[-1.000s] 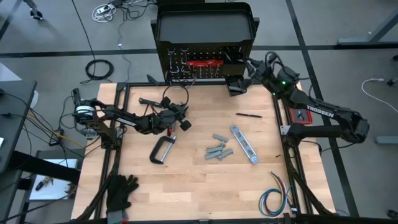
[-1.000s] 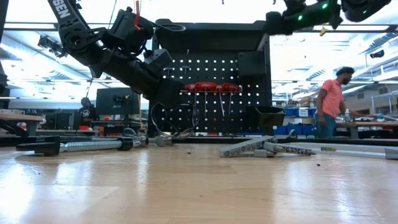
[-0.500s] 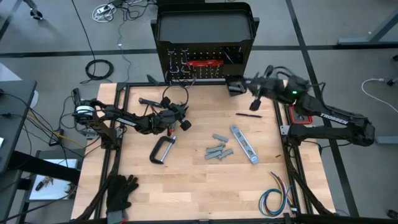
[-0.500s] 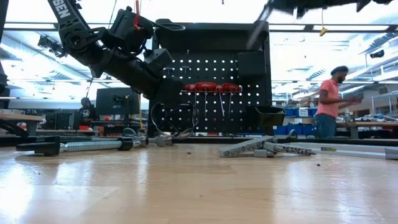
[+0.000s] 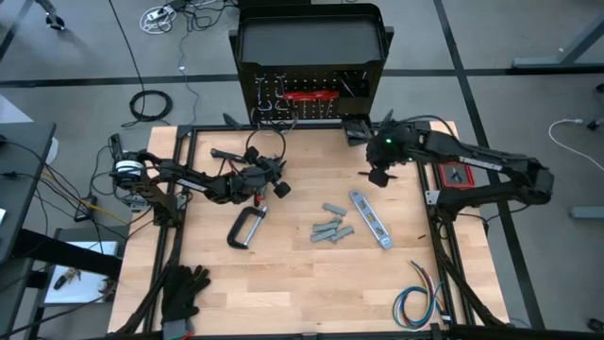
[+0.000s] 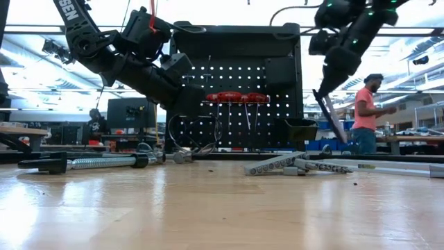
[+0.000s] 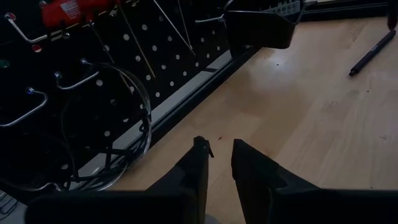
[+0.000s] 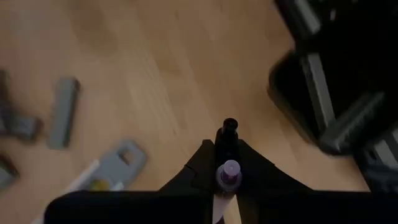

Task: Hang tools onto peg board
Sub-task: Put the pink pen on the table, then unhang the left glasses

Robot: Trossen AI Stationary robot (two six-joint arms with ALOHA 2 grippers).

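Up near the back right of the bench, the right end effector (image 5: 377,176) hangs above the wood with its fingers pinched on a thin pale pen-like tool (image 8: 229,152) — in the low view that tool (image 6: 329,114) slants down from the fingers, clear of the bench (image 5: 283,274). Just behind it stands the peg board (image 5: 311,94), where red-handled tools (image 6: 236,98) hang on hooks beside a small black bin (image 6: 300,128). Below it on the wood lie a silver flat bar (image 5: 370,218) and a cluster of grey metal pieces (image 5: 330,227), with a grey C-clamp (image 5: 245,229) farther left. The left end effector (image 7: 219,158) waits low by the board's left part — its fingers stand slightly parted, holding nothing. Black gloves (image 5: 184,288) and a coloured wire bundle (image 5: 420,297) sit at the front corners.
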